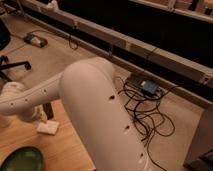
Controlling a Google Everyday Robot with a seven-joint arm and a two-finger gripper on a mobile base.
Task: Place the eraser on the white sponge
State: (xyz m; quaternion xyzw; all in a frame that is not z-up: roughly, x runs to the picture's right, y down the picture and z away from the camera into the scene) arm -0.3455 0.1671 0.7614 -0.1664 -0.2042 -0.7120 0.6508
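Where the pale forearm (35, 97) reaches toward the left edge, the hand (37, 114) hangs beneath it, largely covered, and I cannot tell whether it is open or closed. A dark piece (48, 110) lies just beside it; whether this is the eraser is unclear. Directly below lies the white sponge (48, 128), flat on the desk (60, 150) near its far edge. Bare wood separates the sponge from a green bowl (22, 159) cut by the bottom edge. The arm's bulky elbow (100, 110) hides the desk's right edge; beyond it, tangled cables (150, 120) sprawl over the floor.
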